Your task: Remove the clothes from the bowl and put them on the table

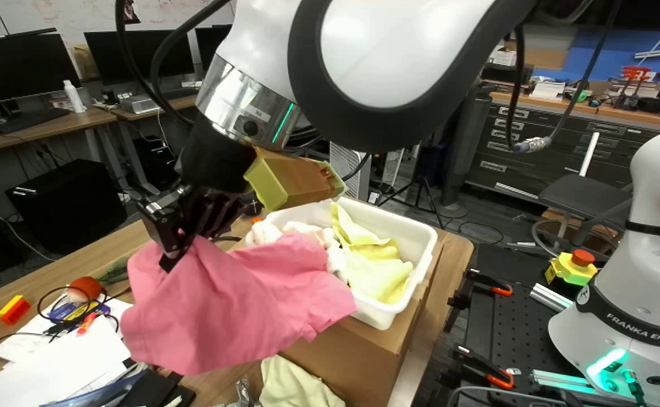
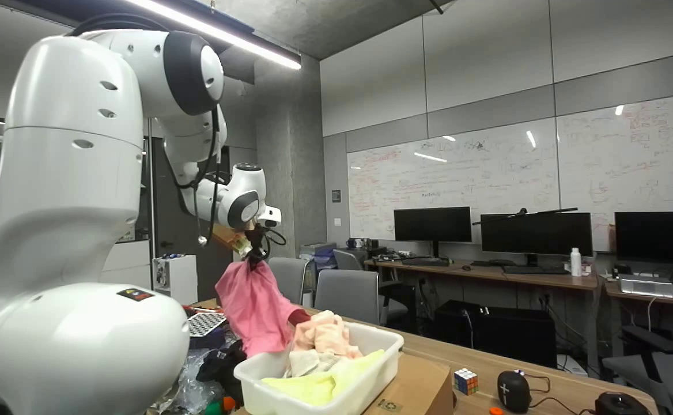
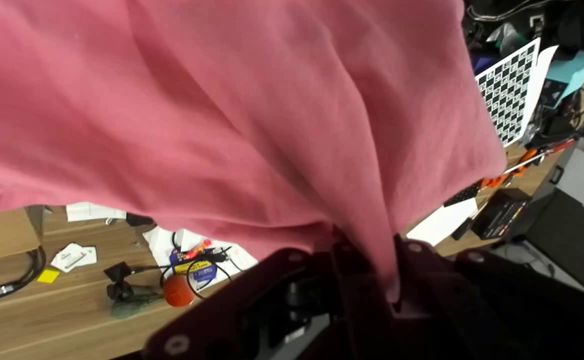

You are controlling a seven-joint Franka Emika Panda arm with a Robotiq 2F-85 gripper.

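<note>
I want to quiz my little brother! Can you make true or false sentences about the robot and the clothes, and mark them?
1. The robot's black two-fingered gripper holds a pink cloth. True.
2. The white rectangular plastic bin stands on a brown cardboard box. True.
3. The bin is empty. False: a bright yellow cloth lies in it.
4. The small multicoloured puzzle cube sits on the brown wooden table. True.
5. The pink cloth lies flat on the table. False: it hangs from the gripper.
</note>
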